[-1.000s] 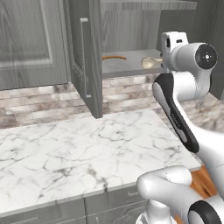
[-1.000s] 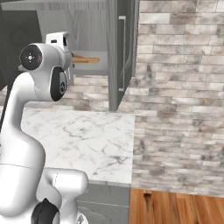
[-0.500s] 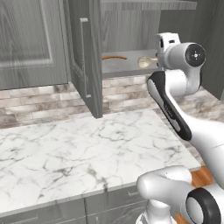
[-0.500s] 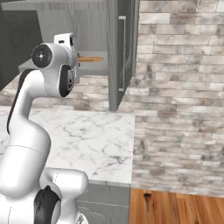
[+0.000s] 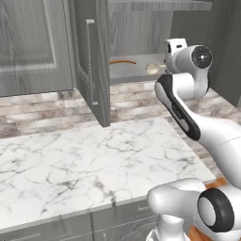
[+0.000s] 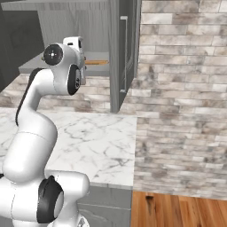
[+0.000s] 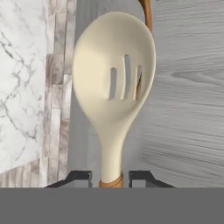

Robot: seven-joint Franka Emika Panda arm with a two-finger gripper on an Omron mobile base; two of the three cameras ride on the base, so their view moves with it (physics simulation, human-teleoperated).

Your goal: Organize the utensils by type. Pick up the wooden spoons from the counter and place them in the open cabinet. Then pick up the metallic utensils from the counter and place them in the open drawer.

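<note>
In the hand view, the pincer (image 7: 110, 177) sits at the bottom centre of the frame, its two dark fingertips (image 7: 78, 177) open on either side of the orange-brown neck of a slotted wooden spoon (image 7: 114, 83). The spoon's pale cream head, with three narrow slots, rises up the middle of the frame over the grey wood-grain cabinet shelf (image 7: 188, 100). Behind the head, at the top centre, a sliver of a second wooden spoon (image 7: 147, 13) shows as a thin orange-brown handle lying on that shelf. A strip of brick backsplash (image 7: 59, 87) and the white marble worktop (image 7: 19, 78) run down the left edge.

In the left base view, the white arm (image 5: 188, 89) reaches into the open cabinet (image 5: 136, 42) in the upper middle of the frame. The slotted spoon's pale head (image 5: 154, 68) pokes out just left of the wrist, above the shelf, and the other spoon (image 5: 123, 61) lies further left on the shelf, close to the open cabinet door (image 5: 92, 56). The marble worktop (image 5: 84, 164) fills the lower left.

In the right base view, the arm's wrist (image 6: 73, 48) is at the upper left, and an orange-brown handle (image 6: 96, 62) juts right from it towards the cabinet door (image 6: 124, 48).
</note>
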